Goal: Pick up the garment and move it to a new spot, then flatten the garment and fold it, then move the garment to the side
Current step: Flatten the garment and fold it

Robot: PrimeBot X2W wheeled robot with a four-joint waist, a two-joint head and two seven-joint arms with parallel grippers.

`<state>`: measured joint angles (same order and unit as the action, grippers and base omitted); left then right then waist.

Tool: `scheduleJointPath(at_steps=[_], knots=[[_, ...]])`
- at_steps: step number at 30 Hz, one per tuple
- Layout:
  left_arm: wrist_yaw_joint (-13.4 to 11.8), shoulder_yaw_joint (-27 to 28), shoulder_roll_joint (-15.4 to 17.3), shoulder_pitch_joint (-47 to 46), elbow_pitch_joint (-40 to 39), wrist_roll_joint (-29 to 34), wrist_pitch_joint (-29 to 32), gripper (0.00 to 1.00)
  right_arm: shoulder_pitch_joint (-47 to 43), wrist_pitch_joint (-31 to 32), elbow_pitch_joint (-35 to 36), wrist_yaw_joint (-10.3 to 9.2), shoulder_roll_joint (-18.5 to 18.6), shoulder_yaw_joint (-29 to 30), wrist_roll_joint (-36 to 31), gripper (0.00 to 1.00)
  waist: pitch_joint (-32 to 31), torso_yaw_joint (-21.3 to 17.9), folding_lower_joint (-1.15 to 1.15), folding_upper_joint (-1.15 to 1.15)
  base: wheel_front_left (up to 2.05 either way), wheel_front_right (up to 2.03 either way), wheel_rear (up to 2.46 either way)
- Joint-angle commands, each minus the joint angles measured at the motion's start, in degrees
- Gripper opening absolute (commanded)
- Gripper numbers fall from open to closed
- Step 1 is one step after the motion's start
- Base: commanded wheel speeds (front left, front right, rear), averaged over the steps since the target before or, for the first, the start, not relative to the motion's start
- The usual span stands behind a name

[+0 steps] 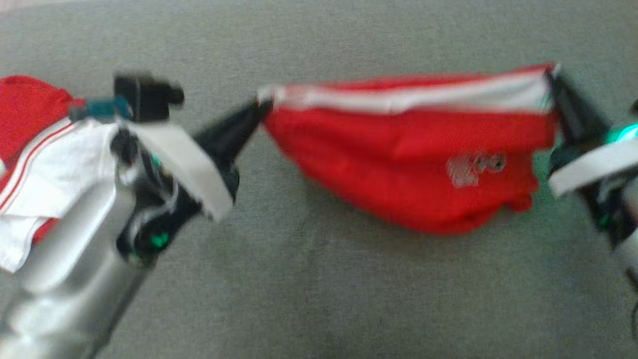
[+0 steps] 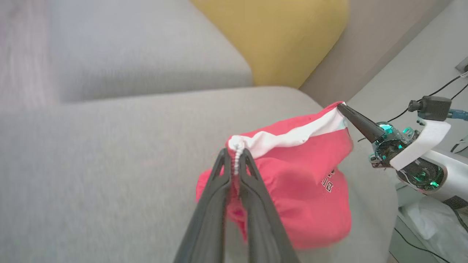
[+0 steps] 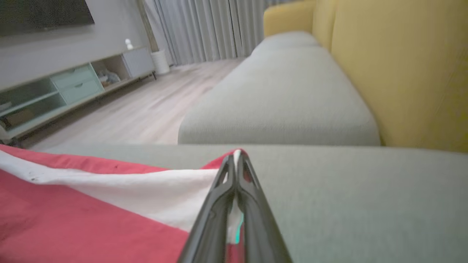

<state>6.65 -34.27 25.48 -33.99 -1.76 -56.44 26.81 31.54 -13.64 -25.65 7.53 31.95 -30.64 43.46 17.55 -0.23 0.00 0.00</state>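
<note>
Head view, looking down on a grey sofa seat [image 1: 319, 289]. A red garment [image 1: 408, 164] with a white band along its top edge is stretched sideways between the two grippers. The left gripper [image 1: 260, 110] has its dark fingers pressed together on the band's left end. The right gripper [image 1: 552, 75] pinches the band's right end. The cloth sags below the band in loose folds, with pale printed lettering [image 1: 473, 167] toward its right side. The picture is blurred, so whether the lowest fold touches the seat cannot be told. At the far left edge a second red and white garment [image 1: 45, 164] lies on the seat, partly behind the left arm's silver forearm [image 1: 75, 259].

Left wrist view. The left gripper's two fingers rise from the bottom edge and meet, clamped on the bunched white end of the band. The red cloth hangs to the right of them, above the grey seat. The right gripper's closed tip holds the band's far corner. A yellow cushion [image 2: 278, 40] sits behind, at the top.

Right wrist view. The right gripper's fingers are closed on the corner where the white band meets red cloth. The garment spreads to the lower left. Beyond are the grey seat, a yellow backrest [image 3: 402, 73], a wooden floor [image 3: 146, 109], a low cabinet [image 3: 73, 87] and grey curtains [image 3: 212, 29].
</note>
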Motion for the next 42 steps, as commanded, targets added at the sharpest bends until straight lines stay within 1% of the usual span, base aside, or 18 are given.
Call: scheduleJointPath(at_steps=[1, 5, 10, 13, 15, 18, 21, 23, 25, 29, 30, 34, 38, 42], knots=[[0.5, 3.1, 1.0, -6.3, -2.2, 1.7, -1.3, 0.0, 3.5, -0.9, 2.0, -0.04, 2.7, 1.6, 0.1, 0.0, 1.0, -1.0, 0.0, 0.0, 0.0, 0.0, 0.0], [0.7, 2.7, -0.9, -16.9, 0.2, 7.1, -6.6, 0.0, 12.0, -1.3, 2.8, -0.04, 4.4, 7.9, -2.6, 0.0, 3.0, -2.9, 0.0, 0.0, 0.0, 0.0, 0.0], [0.8, 1.5, -4.4, -29.0, 5.1, 12.3, -16.0, 0.0, 19.9, -1.3, 6.2, -0.04, 4.2, 17.6, -8.6, 0.0, 4.7, -4.9, 0.0, 0.0, 0.0, 0.0, 0.0], [0.8, 0.1, -5.4, -31.9, 7.1, 13.1, -21.2, 0.0, 20.9, -1.3, 8.6, -0.04, 3.6, 21.0, -10.9, 0.0, 5.1, -5.5, 0.0, 0.0, 0.0, 0.0, 0.0], [0.8, -1.2, -5.2, -31.6, 7.7, 13.6, -24.4, 0.0, 19.7, -1.3, 10.2, -0.04, 2.9, 22.6, -11.8, 0.0, 5.2, -5.9, 0.0, 0.0, 0.0, 0.0, 0.0], [0.8, -3.8, -3.7, -27.7, 7.7, 14.1, -28.0, 0.0, 14.8, -1.3, 12.8, -0.04, 1.3, 24.4, -12.2, 0.0, 4.9, -6.2, 0.0, 0.0, 0.0, 0.0, 0.0], [0.7, -5.1, -1.4, -20.9, 7.1, 15.1, -31.8, 0.0, 7.6, -1.4, 15.6, -0.04, -0.9, 26.2, -12.5, 0.0, 4.1, -6.3, 0.0, 0.0, 0.0, 0.0, 0.0], [-0.2, -5.8, 0.1, -15.3, 6.4, 16.0, -34.6, 0.0, 1.9, -1.4, 17.6, -0.04, -2.4, 27.4, -12.8, 0.0, 3.4, -6.1, 0.0, 0.0, 0.0, 0.0, 0.0], [-2.0, -7.1, 2.1, -9.4, 5.2, 18.0, -37.0, 0.0, -3.9, -1.4, 19.7, -0.04, -3.8, 28.0, -13.6, 0.0, 2.3, -6.2, 0.0, 0.0, 0.0, 0.0, 0.0], [-7.1, -8.1, 5.2, 3.6, 1.3, 19.5, -39.8, 0.0, -15.1, -1.4, 22.9, -0.04, -6.1, 27.7, -14.7, 0.0, -0.2, -6.6, 0.0, 0.0, 0.0, 0.0, 0.0], [-7.1, -8.1, 5.2, 3.6, 1.3, 19.5, -39.8, 0.0, -15.1, -1.4, 22.9, -0.04, -6.1, 27.7, -14.7, 0.0, -0.2, -6.6, 0.0, 0.0, 0.0, 0.0, 0.0], [-11.1, -9.6, 6.9, 15.1, -3.4, 19.2, -40.7, 0.0, -25.0, -1.4, 25.5, -0.04, -7.6, 28.5, -15.6, 0.0, -2.3, -6.0, 0.0, 0.0, 0.0, 0.0, 0.0], [-13.8, -11.5, 8.3, 23.3, -8.2, 18.2, -40.3, 0.0, -33.2, -1.2, 28.9, -0.04, -8.7, 29.5, -15.8, 0.0, -3.8, -5.5, 0.0, 0.0, 0.0, 0.0, 0.0], [-15.2, -12.5, 9.7, 26.1, -13.0, 17.8, -38.4, 0.0, -37.2, 0.2, 33.1, -0.04, -8.9, 31.4, -16.2, 0.0, -3.7, -4.7, 0.0, 0.0, 0.0, 0.0, 0.0]])
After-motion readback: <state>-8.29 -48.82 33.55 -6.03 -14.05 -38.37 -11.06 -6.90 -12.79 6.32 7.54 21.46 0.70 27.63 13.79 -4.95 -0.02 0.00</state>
